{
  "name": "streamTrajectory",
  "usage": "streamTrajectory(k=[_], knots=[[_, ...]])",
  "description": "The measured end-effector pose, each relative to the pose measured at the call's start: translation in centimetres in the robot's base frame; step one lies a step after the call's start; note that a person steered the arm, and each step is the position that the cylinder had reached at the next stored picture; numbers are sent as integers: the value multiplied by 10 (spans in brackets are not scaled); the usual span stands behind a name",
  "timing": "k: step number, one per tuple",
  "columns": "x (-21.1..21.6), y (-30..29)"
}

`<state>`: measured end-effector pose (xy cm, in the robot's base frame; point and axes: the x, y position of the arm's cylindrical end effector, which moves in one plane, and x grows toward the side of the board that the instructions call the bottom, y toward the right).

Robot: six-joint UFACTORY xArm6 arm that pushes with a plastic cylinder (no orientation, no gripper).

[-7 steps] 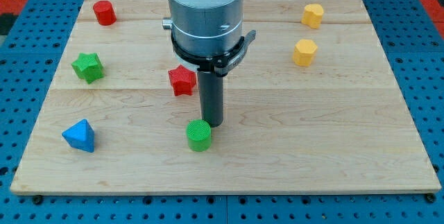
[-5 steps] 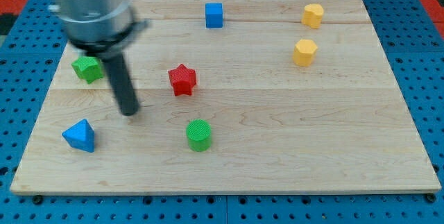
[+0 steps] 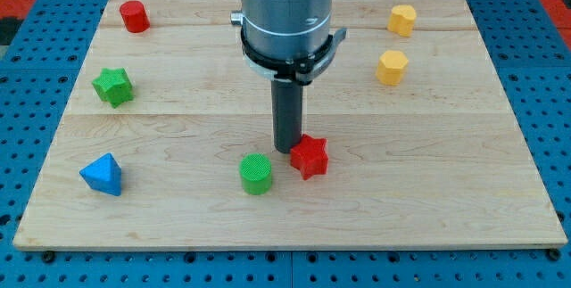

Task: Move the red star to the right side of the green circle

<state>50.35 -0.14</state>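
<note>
The red star (image 3: 310, 156) lies on the wooden board (image 3: 428, 172) just to the right of the green circle (image 3: 256, 174), a small gap between them. My tip (image 3: 286, 149) stands at the star's upper left edge, touching it or nearly so, and above and to the right of the green circle. The arm's grey body hides the board's top middle.
A red cylinder (image 3: 135, 16) sits at the top left. A green star (image 3: 112, 86) is at the left, a blue pyramid (image 3: 102, 174) at the lower left. A yellow hexagonal block and a yellow heart-shaped block stand at the upper right.
The red star has moved down and to the right, from above the green circle to its right side. My tip has swung from the left to the star's upper left.
</note>
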Motion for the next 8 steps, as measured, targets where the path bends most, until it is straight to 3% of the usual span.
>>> streamTrajectory(k=[1,5,6,7,8], knots=[[42,23],[50,131],[2,105],[-54,180],[-114,207]])
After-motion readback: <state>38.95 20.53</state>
